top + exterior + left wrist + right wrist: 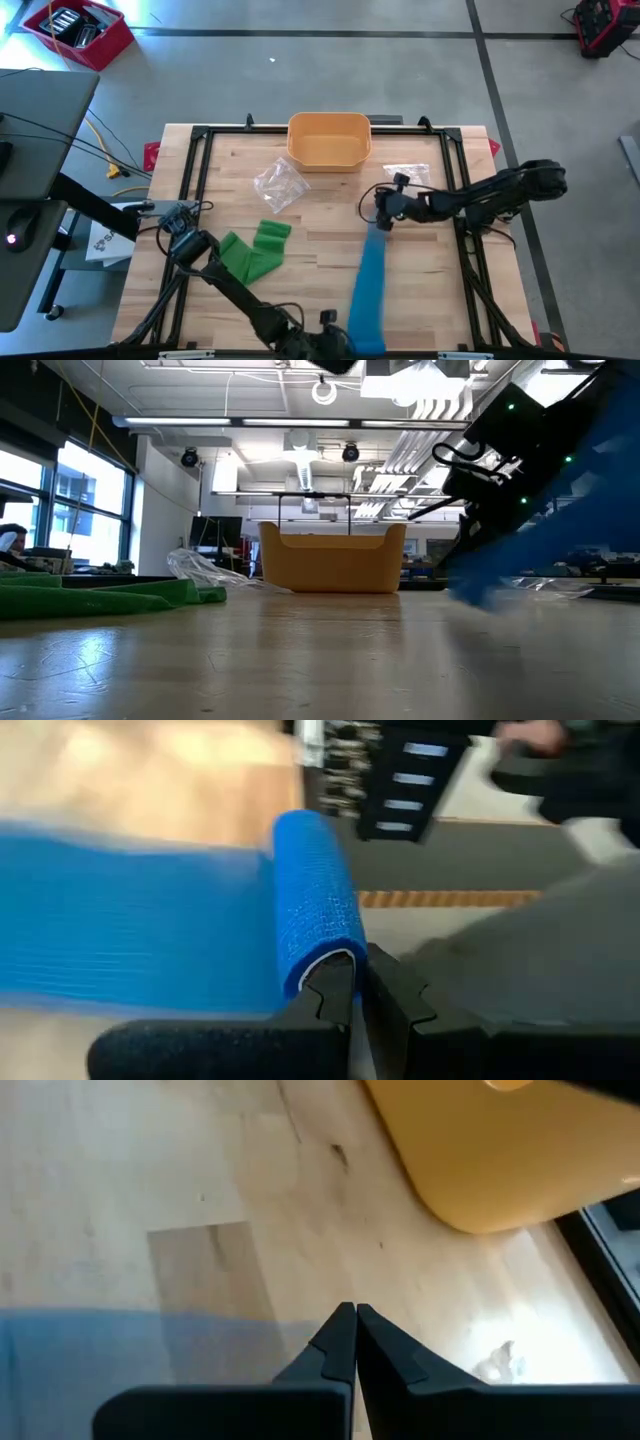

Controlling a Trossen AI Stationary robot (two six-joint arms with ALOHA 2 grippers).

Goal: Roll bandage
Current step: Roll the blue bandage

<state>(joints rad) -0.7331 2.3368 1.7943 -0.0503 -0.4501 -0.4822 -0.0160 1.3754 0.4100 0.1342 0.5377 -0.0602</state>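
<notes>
My left gripper (352, 343) clamps the rolled end at six o'clock, my right gripper (383, 218) is shut but empty at twelve, the blue bandage's far end loose over the bench (310, 250).

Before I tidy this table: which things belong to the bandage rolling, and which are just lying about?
In use:
- blue bandage, rolled end at the table's near edge
- left gripper, shut on that roll
- right gripper, shut but empty near the far end

Lying about:
- green bandage
- yellow bin
- two clear plastic wrappers
</notes>
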